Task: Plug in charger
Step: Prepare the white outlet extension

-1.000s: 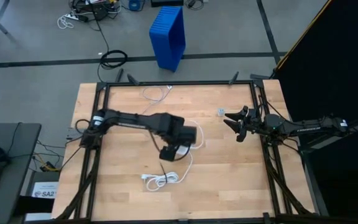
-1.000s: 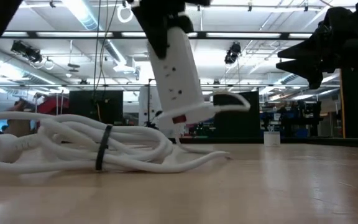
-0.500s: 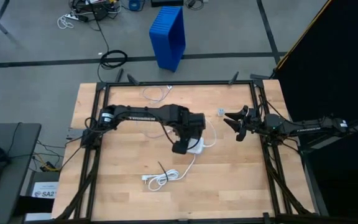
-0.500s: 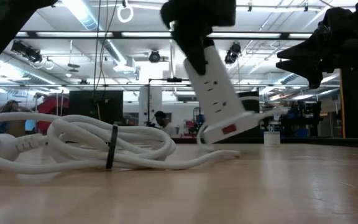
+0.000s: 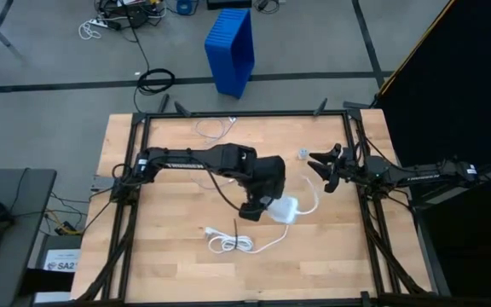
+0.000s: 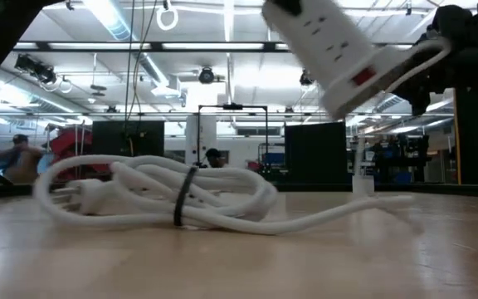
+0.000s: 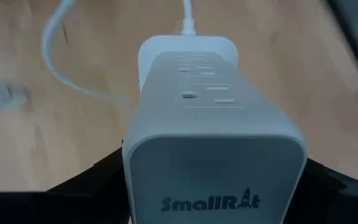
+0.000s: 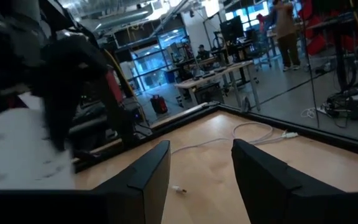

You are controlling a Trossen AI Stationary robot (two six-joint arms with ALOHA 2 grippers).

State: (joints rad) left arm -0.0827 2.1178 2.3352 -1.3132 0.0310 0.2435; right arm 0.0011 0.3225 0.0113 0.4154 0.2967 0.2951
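Your left gripper (image 5: 258, 207) holds the strip (image 5: 283, 208) clamped and aloft mid-table, its long axis towards the right gripper (image 5: 315, 164), waiting near with fingers apart.

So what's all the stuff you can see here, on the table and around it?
power strip: one, white, held up off the table near the middle
strip's cord: one, white, bundled with a dark tie, on the table
thin cable: one, white, far edge
small object: one, pale, by the right gripper
bin: one, blue, on the floor beyond the table
table: one, light wood
left gripper: dark, gripping the strip
right gripper: dark, open, empty, right side
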